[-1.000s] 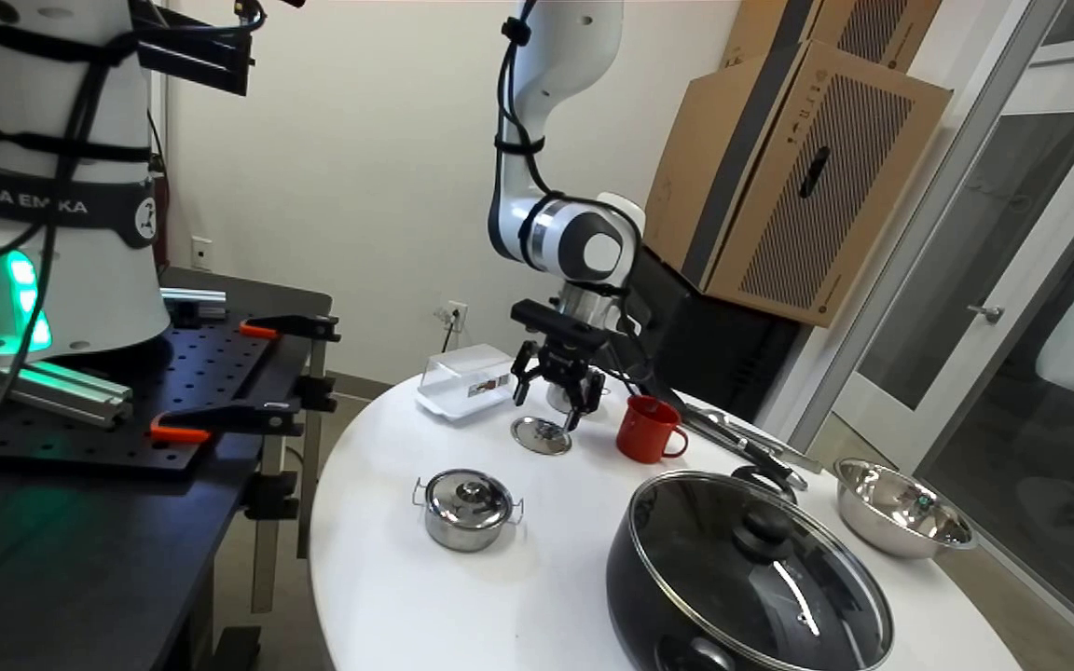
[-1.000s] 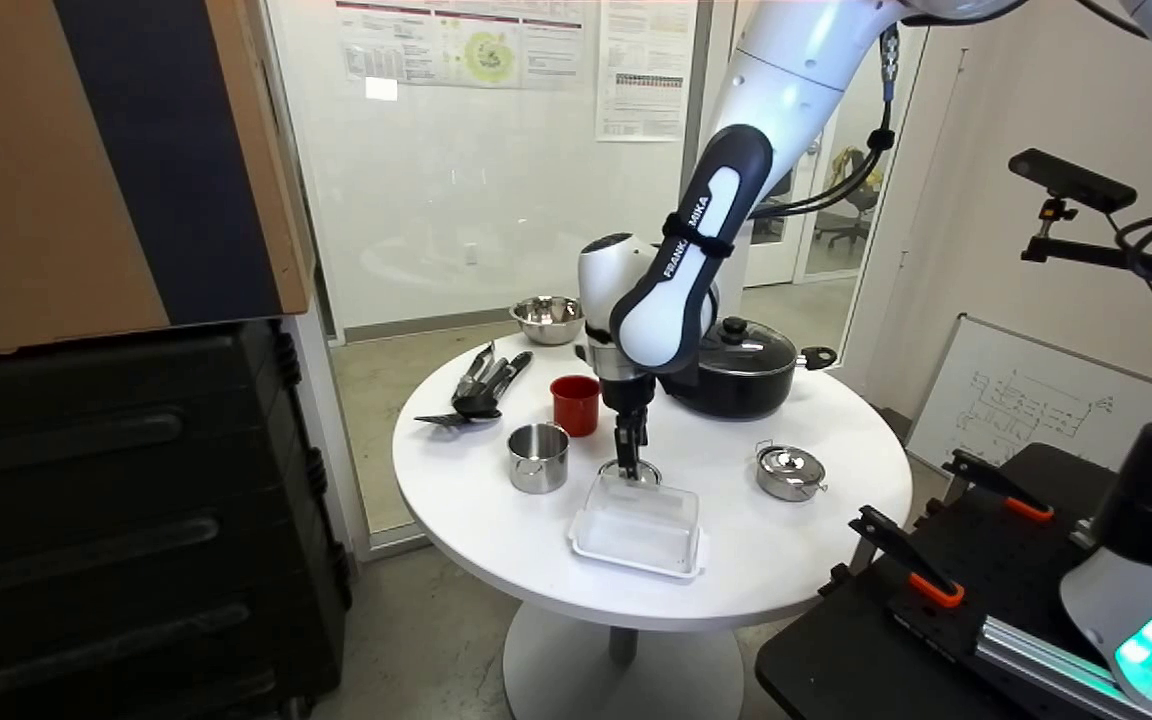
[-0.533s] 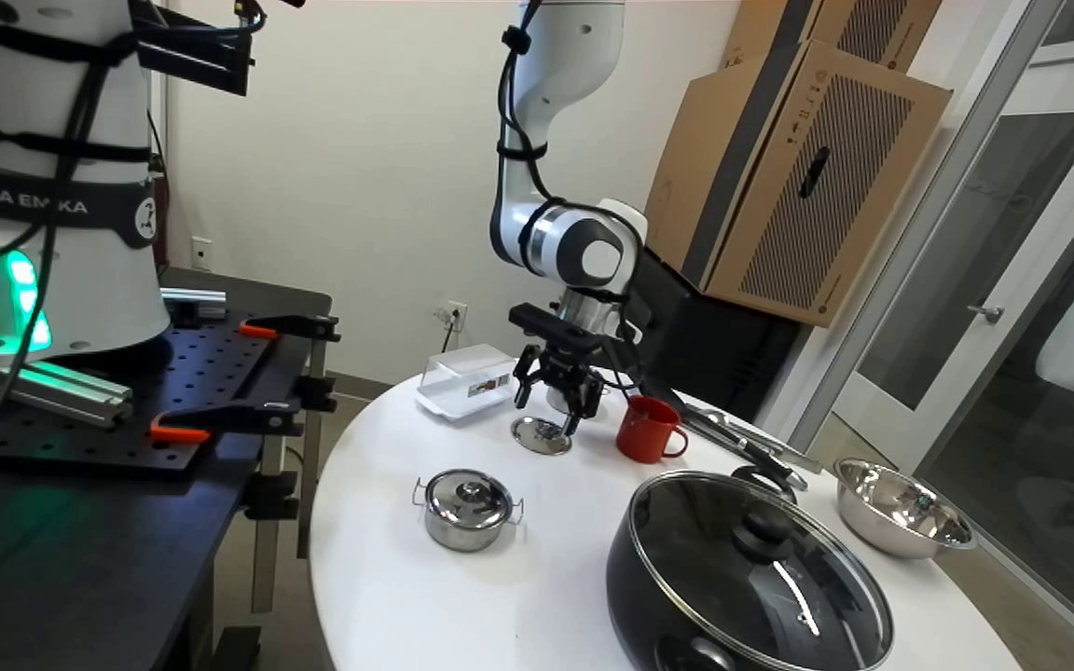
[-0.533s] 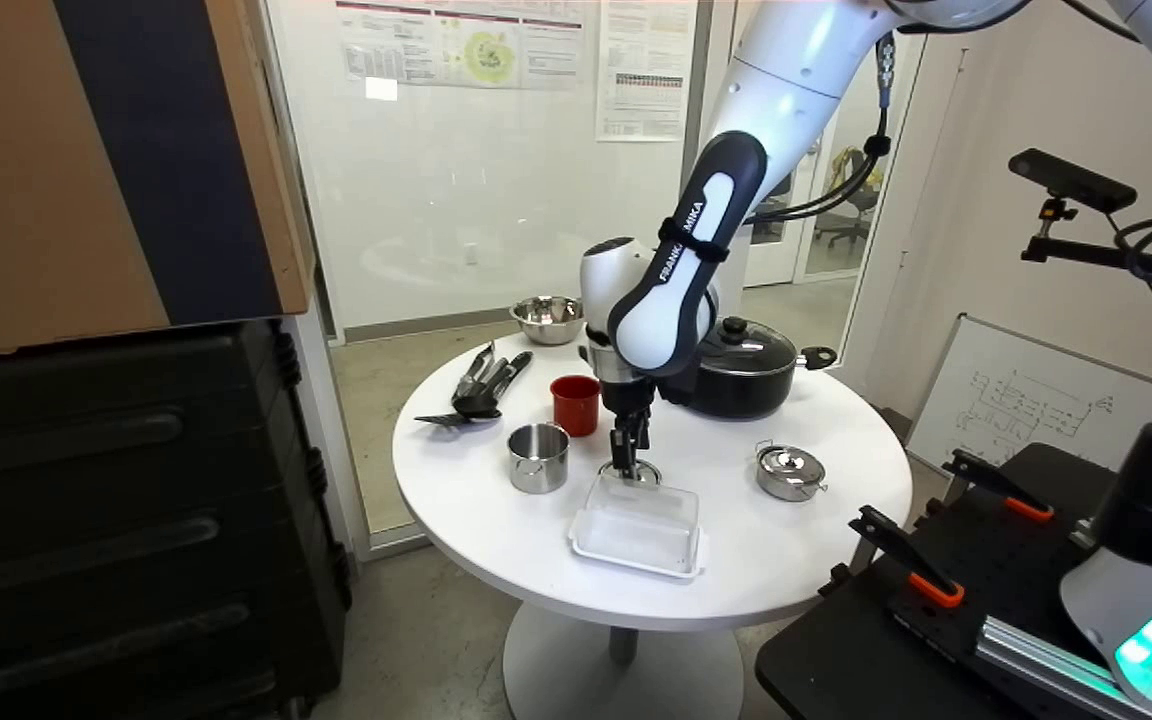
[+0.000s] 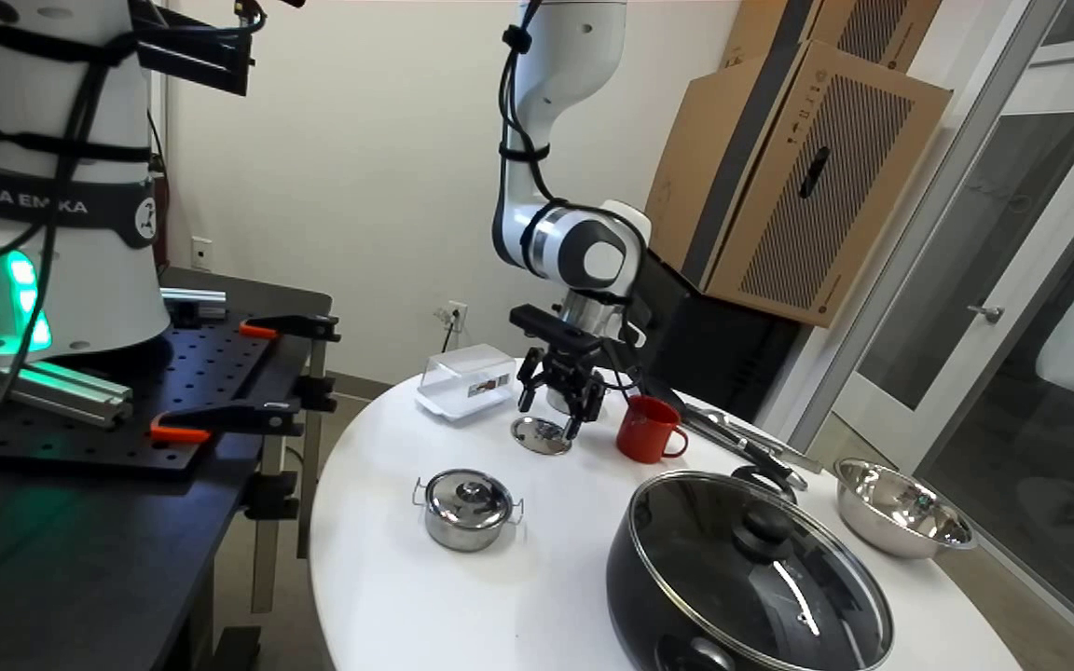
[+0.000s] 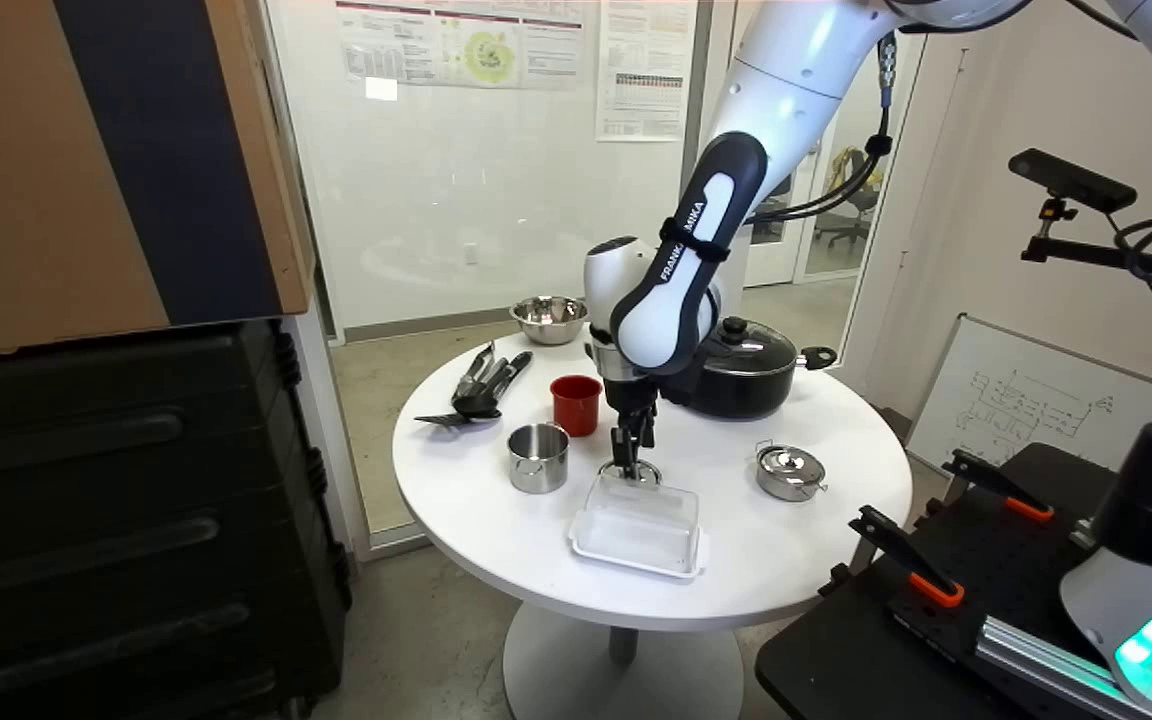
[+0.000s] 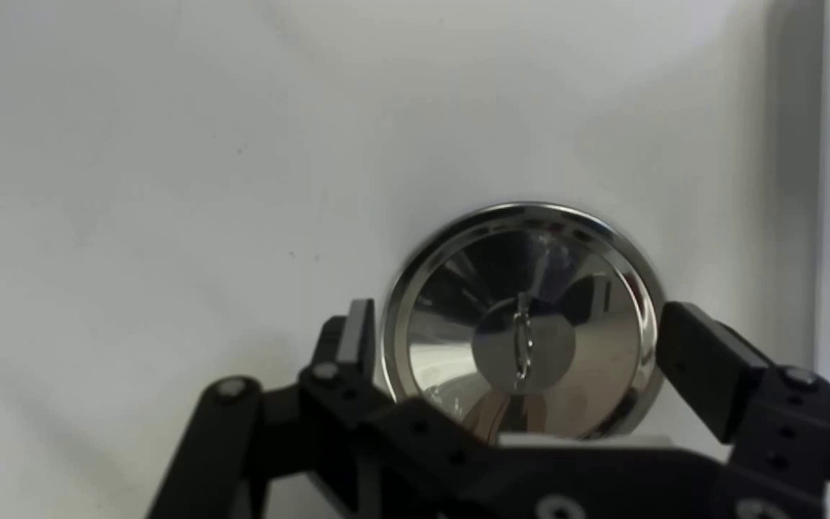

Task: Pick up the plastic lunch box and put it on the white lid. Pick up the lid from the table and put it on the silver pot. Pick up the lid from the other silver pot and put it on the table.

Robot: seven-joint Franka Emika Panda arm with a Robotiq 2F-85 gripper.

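Observation:
A round steel lid (image 7: 451, 360) with a thin loop handle lies on the table; it shows in both exterior views (image 5: 537, 436) (image 6: 648, 474). My gripper (image 7: 521, 333) is open above it, its fingers standing on either side of the lid's rim; the exterior views show the gripper low over the lid (image 5: 549, 420) (image 6: 627, 468). The narrow silver pot (image 6: 538, 462) stands uncovered beside it, partly hidden behind the gripper in an exterior view. The other silver pot (image 5: 464, 538) has its lid (image 5: 469, 499) on. The plastic lunch box (image 6: 641, 520) stands on the white lid (image 5: 453, 410).
A red mug (image 5: 647, 431) stands close to the gripper. A large black pan (image 5: 640, 578) with a glass lid, a steel bowl (image 6: 548, 320) and several utensils (image 6: 481, 388) are also on the round white table (image 6: 476, 530). Cardboard boxes (image 5: 807, 186) stand behind.
The gripper and arm have shifted slightly, the fingertips a little lower over the lid. The gripper stays open. The objects on the table have not moved.

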